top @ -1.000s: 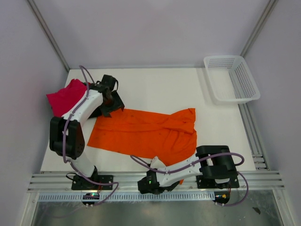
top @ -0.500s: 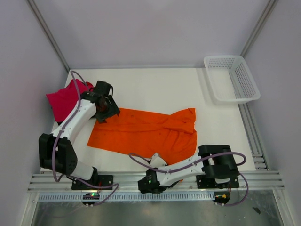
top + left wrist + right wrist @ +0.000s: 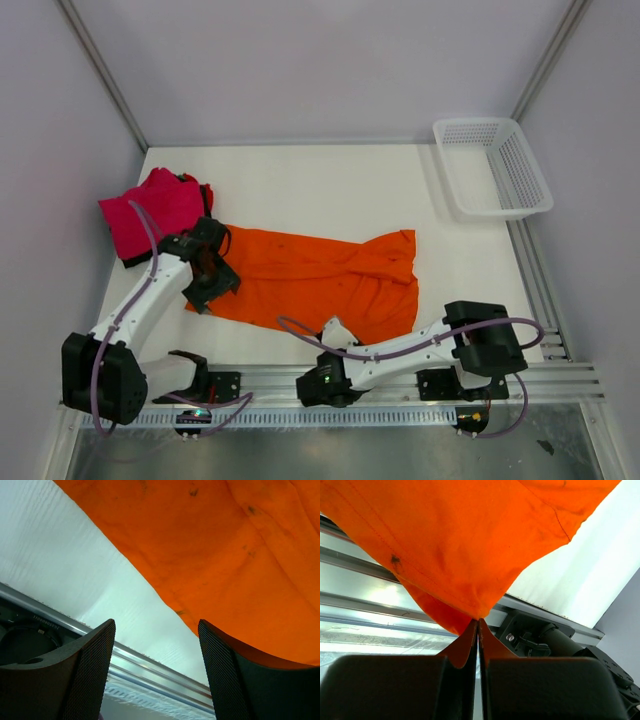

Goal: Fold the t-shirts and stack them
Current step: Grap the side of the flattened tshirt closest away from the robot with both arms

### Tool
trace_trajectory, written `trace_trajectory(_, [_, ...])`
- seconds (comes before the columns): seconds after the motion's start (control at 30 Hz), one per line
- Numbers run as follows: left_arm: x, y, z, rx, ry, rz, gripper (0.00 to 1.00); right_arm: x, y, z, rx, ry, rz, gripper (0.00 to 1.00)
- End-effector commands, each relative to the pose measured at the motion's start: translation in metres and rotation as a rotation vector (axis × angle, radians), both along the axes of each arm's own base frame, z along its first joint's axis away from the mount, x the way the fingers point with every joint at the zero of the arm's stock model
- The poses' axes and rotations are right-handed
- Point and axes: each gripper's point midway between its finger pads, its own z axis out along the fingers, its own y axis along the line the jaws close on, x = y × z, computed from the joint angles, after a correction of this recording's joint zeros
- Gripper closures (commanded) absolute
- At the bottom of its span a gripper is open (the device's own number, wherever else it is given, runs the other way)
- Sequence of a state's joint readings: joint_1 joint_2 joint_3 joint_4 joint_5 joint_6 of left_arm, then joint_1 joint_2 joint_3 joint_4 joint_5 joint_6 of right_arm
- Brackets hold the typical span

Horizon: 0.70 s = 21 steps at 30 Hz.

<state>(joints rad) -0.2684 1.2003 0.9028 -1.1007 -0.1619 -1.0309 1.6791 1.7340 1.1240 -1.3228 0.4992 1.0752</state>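
The orange t-shirt [image 3: 320, 280] lies spread across the middle of the table. The magenta-pink t-shirt [image 3: 150, 212] lies bunched at the far left, with a black edge showing under it. My left gripper [image 3: 205, 285] is open and empty over the orange shirt's left near edge; the left wrist view shows that edge [image 3: 225, 555] beyond the parted fingers [image 3: 87, 675]. My right gripper [image 3: 330, 372] sits at the near table edge, shut on a corner of the orange shirt [image 3: 470, 555] in the right wrist view.
A white mesh basket [image 3: 492, 166] stands at the far right corner. Metal rails [image 3: 400, 380] run along the table's near edge, and a rail runs down the right side.
My left gripper has moved toward the near side, from the shirt's far left corner by the pink shirt down to its left near edge. The right arm has shifted slightly rightward.
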Motion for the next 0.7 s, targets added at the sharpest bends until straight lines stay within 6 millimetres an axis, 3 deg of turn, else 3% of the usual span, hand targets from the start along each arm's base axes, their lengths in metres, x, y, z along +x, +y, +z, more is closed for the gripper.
trace_trajectory(0.0, [0.000, 0.005, 0.002, 0.022, -0.015, 0.061, 0.31, 0.005, 0.000, 0.005, 0.024, -0.024, 0.011, 0.97])
trace_trajectory(0.23, [-0.012, 0.019, 0.009, 0.099, 0.025, 0.061, 0.30, 0.005, -0.006, 0.006, 0.038, -0.013, 0.012, 0.97])
trace_trajectory(0.33, [-0.027, 0.019, -0.002, 0.092, 0.075, 0.088, 0.30, 0.002, -0.001, 0.003, 0.042, 0.001, 0.020, 0.97])
trace_trajectory(0.43, [-0.027, 0.010, -0.016, 0.043, 0.075, 0.109, 0.30, -0.001, 0.003, 0.000, 0.040, 0.024, 0.032, 0.94])
trace_trajectory(0.5, [-0.024, 0.010, -0.018, 0.046, 0.073, 0.108, 0.30, -0.003, 0.003, -0.002, 0.028, 0.036, 0.038, 0.72])
trace_trajectory(0.57, [-0.020, 0.011, -0.016, 0.069, 0.069, 0.098, 0.31, -0.006, 0.004, -0.002, 0.024, 0.043, 0.052, 0.57])
trace_trajectory(0.67, [-0.020, 0.016, -0.013, 0.099, 0.072, 0.080, 0.30, -0.016, 0.010, -0.004, 0.049, 0.084, 0.063, 0.52])
